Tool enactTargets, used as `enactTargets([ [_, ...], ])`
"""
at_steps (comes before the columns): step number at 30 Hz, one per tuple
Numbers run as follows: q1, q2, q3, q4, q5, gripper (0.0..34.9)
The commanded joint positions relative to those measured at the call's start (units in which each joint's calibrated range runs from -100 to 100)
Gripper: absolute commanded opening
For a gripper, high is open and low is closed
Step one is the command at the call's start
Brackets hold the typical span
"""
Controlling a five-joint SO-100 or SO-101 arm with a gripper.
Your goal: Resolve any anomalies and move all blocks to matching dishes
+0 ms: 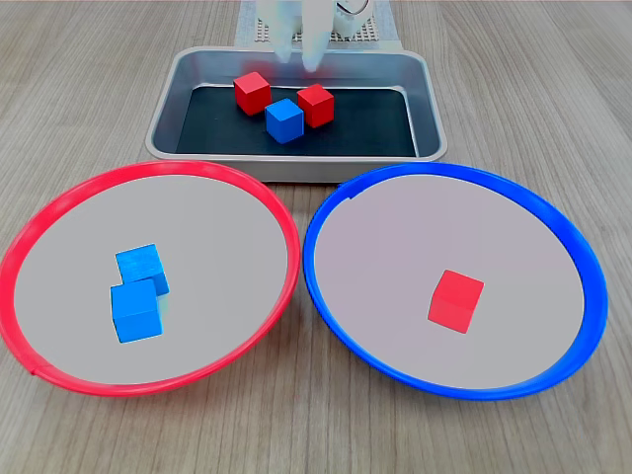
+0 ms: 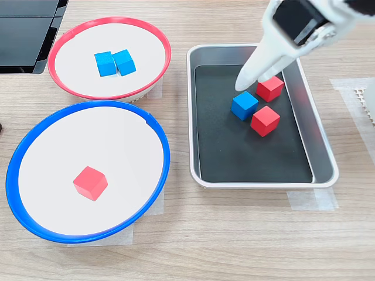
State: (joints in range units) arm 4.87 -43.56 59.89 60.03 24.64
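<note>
Inside tray (image 2: 319, 146), blue block (image 2: 244, 105) just below end effector (image 2: 258, 73) tips

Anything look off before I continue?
Yes: colours are swapped. Two blue blocks lie in the red-rimmed dish, and one red block lies in the blue-rimmed dish.

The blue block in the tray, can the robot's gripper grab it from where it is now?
Probably yes. The gripper hangs right above the blue block in the tray, nothing covering it. Two red blocks sit close beside it, so the fingers might bump them.
</note>
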Motion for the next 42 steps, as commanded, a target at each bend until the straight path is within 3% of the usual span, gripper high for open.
enactTargets([
  [1, 2.0, 9.9, -5.0, -1.1, 5.1, 17.1],
  [4, 4.7, 15.3, -7.0, 0.6, 9.0, 18.5],
  [10, 5.2, 20.4, -7.8, -2.0, 9.1, 19.2],
  [15, 4.8, 25.0, -7.9, -5.0, 9.5, 16.2],
  [17, 4.3, 26.0, -7.7, -5.8, 9.6, 14.4],
  [19, 2.9, 27.0, -6.9, -7.2, 10.1, 4.0],
  [21, 2.1, 27.1, -6.7, -7.4, 10.3, 0.3],
  [27, -1.2, 26.4, -13.9, -5.4, 7.3, 0.1],
  [31, -6.7, 28.8, -30.9, 0.3, 1.1, 0.1],
  [34, -11.6, 34.7, -44.8, 0.7, -3.9, 0.1],
  [37, -15.3, 42.8, -52.0, -6.0, -6.8, 0.1],
  [42, -16.2, 51.1, -50.7, -18.3, -6.9, 0.2],
])
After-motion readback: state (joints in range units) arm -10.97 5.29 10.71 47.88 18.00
